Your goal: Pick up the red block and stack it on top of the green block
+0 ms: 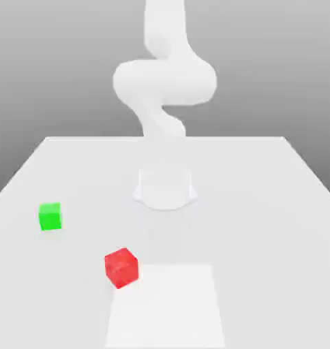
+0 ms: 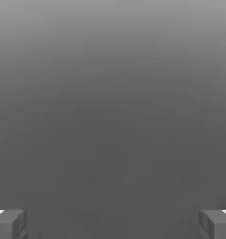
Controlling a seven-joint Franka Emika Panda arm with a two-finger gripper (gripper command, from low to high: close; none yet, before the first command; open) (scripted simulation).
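We count one red block [image 1: 121, 267] and one green block [image 1: 50, 216], two blocks in all. The red block is nearest to us, on the white table [image 1: 263, 204], turned a bit sideways, toward the exterior view's left. The green block sits farther back and more to that left, well apart from the red one. Behind both stands one white arm [image 1: 163, 102]. In the hand view our pincer [image 2: 113, 224] is spread wide with nothing in it.
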